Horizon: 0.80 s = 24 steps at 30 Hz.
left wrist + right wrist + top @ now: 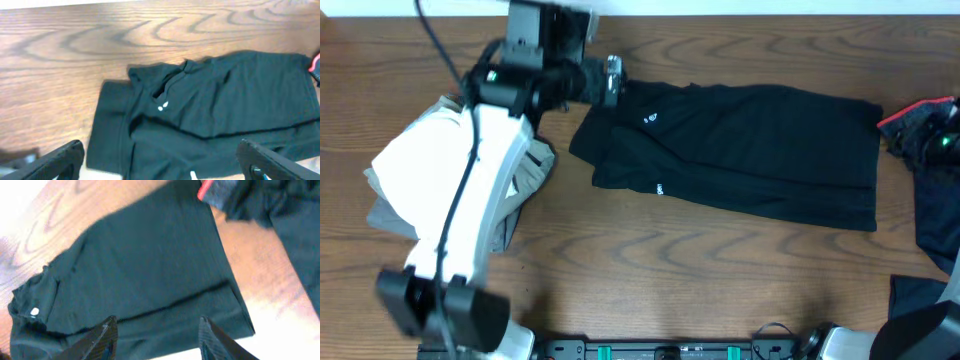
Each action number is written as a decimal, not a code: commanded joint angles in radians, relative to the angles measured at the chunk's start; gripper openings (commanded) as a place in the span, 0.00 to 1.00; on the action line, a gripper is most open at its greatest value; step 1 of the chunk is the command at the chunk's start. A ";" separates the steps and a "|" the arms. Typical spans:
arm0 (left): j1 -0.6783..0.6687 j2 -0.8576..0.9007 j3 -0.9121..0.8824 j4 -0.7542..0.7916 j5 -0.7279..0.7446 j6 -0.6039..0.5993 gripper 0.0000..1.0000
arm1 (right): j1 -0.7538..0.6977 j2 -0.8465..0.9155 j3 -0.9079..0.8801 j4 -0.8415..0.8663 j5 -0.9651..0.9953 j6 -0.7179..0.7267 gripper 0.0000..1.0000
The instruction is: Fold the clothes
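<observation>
The black T-shirt lay across the table from centre out toward 2 o'clock. It was already doubled lengthwise into a long band. Its collar end with the small white logo pointed to 11 o'clock and its hem to 3.

The left gripper hovered at the collar end. Its jaws were spread as wide as they go and nothing was caught between them, only shirt below. The right gripper hung over the hem half. Its fingers were apart too, with black fabric under them and none pinched. So neither arm had a hold on anything.

At 9 o'clock sat the white and grey pile, partly under the left arm, and it looked folded and finished. At 3 o'clock the red-edged black garment lay rumpled, with more black cloth just below it at 4. By the look of them, neither of those had been folded.

I judged the job roughly midway. The lengthwise fold on this shirt was in, though a sleeve flap bunched near the collar. The crosswise fold was not done, nor was stacking it, and the heap on the right was waiting after that.
</observation>
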<state>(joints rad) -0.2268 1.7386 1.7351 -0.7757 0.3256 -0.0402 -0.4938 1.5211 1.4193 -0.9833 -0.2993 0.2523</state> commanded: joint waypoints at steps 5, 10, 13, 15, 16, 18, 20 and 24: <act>-0.024 0.335 0.111 0.025 0.129 0.071 0.82 | 0.072 0.147 0.025 0.042 0.002 0.003 0.54; -0.068 0.453 0.116 0.137 0.157 0.070 0.72 | 0.106 0.240 0.025 0.056 -0.005 0.005 0.54; -0.095 0.496 0.116 0.172 0.141 0.070 0.62 | 0.118 0.279 0.025 0.055 -0.005 0.005 0.53; -0.109 0.517 0.116 0.184 0.083 0.070 0.57 | 0.124 0.297 0.025 0.052 -0.005 0.005 0.52; -0.115 0.525 0.116 0.189 0.050 0.070 0.56 | 0.127 0.305 0.025 0.050 -0.005 0.005 0.52; -0.123 0.536 0.116 0.203 0.009 0.070 0.55 | 0.129 0.310 0.024 0.047 -0.005 0.005 0.52; -0.126 0.542 0.116 0.220 -0.002 0.070 0.52 | 0.129 0.311 0.024 0.048 -0.004 0.004 0.52; -0.127 0.546 0.116 0.224 -0.013 0.071 0.49 | 0.129 0.311 0.024 0.050 -0.004 0.005 0.50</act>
<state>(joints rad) -0.3607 2.2593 1.8286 -0.5537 0.3546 0.0265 -0.3756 1.8271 1.4372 -0.9329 -0.2985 0.2539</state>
